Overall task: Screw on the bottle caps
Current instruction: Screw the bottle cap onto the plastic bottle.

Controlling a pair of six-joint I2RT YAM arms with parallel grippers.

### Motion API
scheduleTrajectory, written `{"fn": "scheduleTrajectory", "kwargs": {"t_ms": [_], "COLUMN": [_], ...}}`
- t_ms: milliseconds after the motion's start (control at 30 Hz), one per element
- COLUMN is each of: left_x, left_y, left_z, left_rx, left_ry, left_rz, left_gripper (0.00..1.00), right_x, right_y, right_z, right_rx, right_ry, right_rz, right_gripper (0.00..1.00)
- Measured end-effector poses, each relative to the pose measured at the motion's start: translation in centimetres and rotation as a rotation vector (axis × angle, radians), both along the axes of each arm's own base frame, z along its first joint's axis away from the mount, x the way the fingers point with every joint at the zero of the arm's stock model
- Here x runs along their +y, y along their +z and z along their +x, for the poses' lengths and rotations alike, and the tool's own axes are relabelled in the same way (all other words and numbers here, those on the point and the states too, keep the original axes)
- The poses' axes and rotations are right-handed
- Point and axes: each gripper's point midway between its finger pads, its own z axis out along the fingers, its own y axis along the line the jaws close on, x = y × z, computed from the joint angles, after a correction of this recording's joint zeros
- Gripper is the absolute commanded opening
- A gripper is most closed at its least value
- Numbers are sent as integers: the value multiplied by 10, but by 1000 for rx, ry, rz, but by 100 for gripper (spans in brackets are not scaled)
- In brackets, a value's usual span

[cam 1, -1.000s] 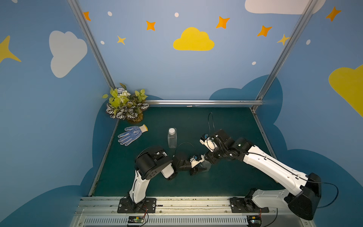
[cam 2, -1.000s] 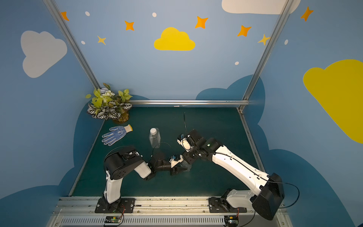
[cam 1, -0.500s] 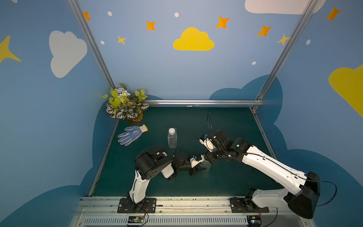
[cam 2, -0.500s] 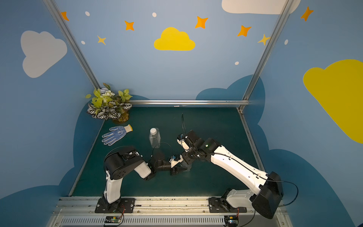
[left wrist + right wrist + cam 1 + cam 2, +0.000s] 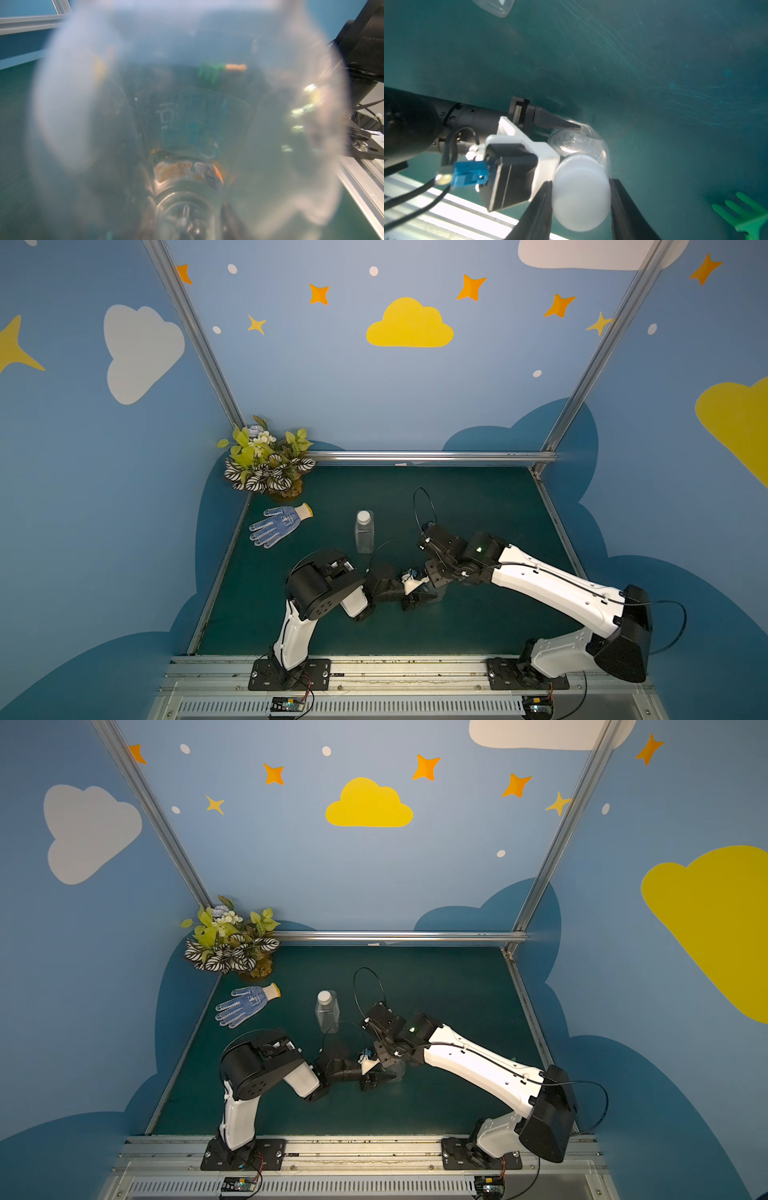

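Pinching a white cap (image 5: pixel 580 193), the right hand (image 5: pixel 580 182) holds it at the mouth of the round bottle (image 5: pixel 571 141); the left hand (image 5: pixel 420 594) clamps that bottle, near the capped rectangular bottle (image 5: pixel 364 533).

Item one: flat-sided rectangular clear plastic bottle (image 5: pixel 364 536), standing upright mid-way across the dark green mat (image 5: pixel 478 506), well apart from the other bottle. Its small round white screw cap (image 5: pixel 363 517) sits on the neck.

Item two: round clear plastic bottle (image 5: pixel 576 141) with rounded shoulders, low on the mat nearer the front, held by the left gripper (image 5: pixel 424 593). The second white plastic cap (image 5: pixel 581 193), a short cylinder, is pinched in the right gripper (image 5: pixel 581 184) directly at this bottle's neck; thread engagement cannot be told
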Motion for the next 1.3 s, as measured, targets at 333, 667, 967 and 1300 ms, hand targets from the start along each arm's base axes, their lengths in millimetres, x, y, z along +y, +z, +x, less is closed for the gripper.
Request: {"fn": "scheduleTrajectory", "kwargs": {"t_ms": [333, 667, 967, 1300], "left_x": [0, 0, 2, 2], "left_y": [1, 2, 2, 2], "left_z": [2, 0, -2, -3], "left_rx": [-9, 2, 19, 22], "left_ry": [11, -8, -28, -34], "left_rz": [1, -3, -4, -5], "left_gripper": [45, 45, 45, 45], "right_x": [-2, -6, -7, 3], "right_y": [4, 38, 39, 25], "right_z": [1, -5, -11, -10], "right_rx": [-26, -66, -54, -5], "right_ry": [53, 334, 495, 540], "right_rz": [-36, 107, 193, 195], "right_gripper": [65, 70, 68, 62]}}
